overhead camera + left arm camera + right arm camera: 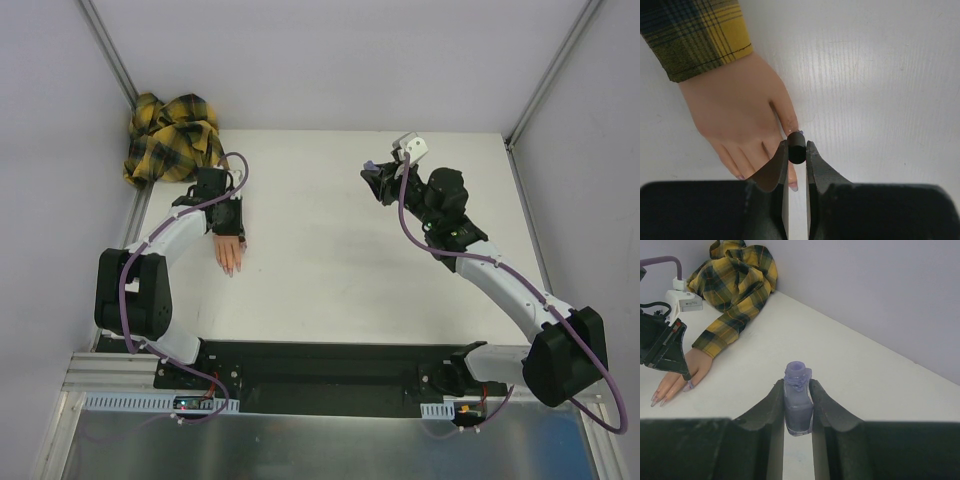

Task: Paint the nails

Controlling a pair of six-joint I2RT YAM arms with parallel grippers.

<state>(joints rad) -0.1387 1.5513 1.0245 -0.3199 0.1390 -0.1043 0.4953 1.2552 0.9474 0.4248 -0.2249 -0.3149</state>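
Your left gripper (796,149) pinches the black cap (796,155) at the thumb (785,111). Your right gripper (798,390) clamps the open bottle (798,414). The other nails (660,399) likely remain.

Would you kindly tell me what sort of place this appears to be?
Probably a robot lab test cell: a white table, plain walls on metal frame posts, and a fake hand as a prop.
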